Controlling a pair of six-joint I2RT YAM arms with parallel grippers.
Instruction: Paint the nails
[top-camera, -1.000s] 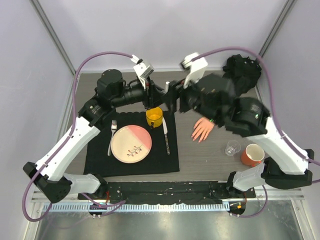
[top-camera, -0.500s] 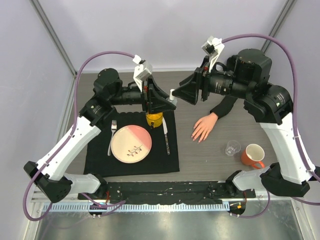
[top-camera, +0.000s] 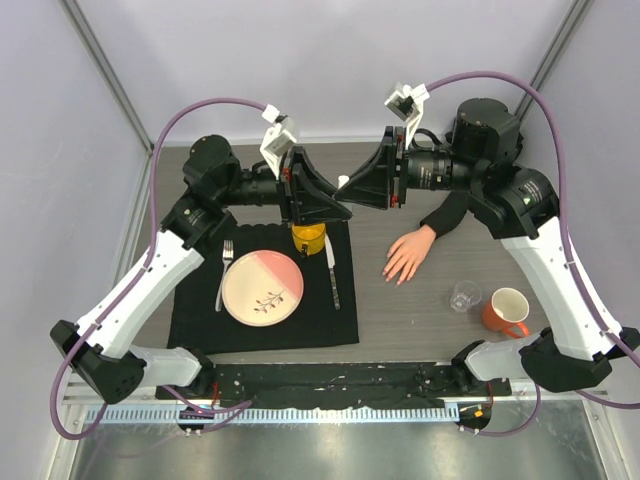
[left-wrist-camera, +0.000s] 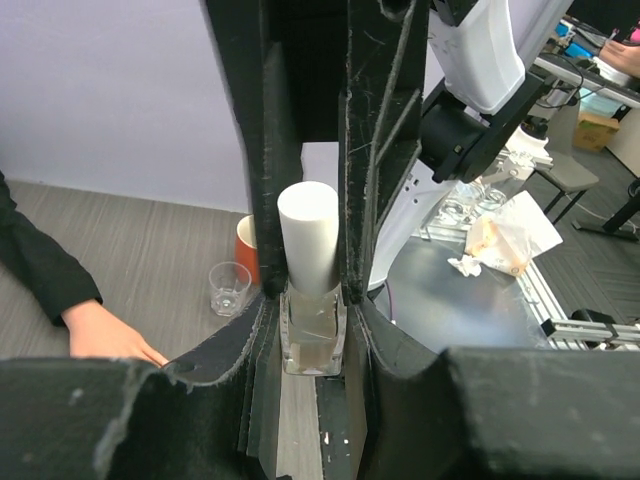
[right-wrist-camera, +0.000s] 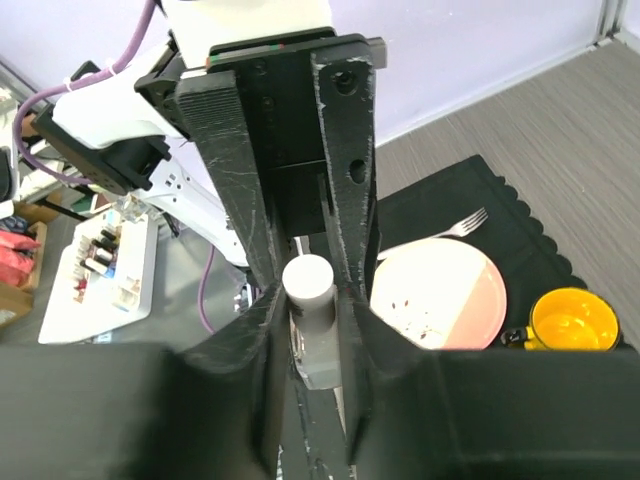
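While both arms meet in mid-air above the yellow cup (top-camera: 309, 235), left gripper (left-wrist-camera: 312, 335) jaws pinch the small clear bottle (left-wrist-camera: 312, 348) by its glass body; right gripper (right-wrist-camera: 310, 320) jaws pinch its white cap (left-wrist-camera: 308, 235). Mannequin hand (top-camera: 407, 255) lies flat on the tabletop (top-camera: 430, 315), right of the black mat (top-camera: 260, 325). Its nails (top-camera: 396, 276) point toward the near edge, well apart from the bottle.

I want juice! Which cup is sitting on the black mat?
The yellow mug, on the mat beside the plate. The orange mug and clear glass stand on the table.

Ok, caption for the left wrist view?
Left gripper holds a small clear bottle, right gripper pinching its white cap; mannequin hand lies behind at left.
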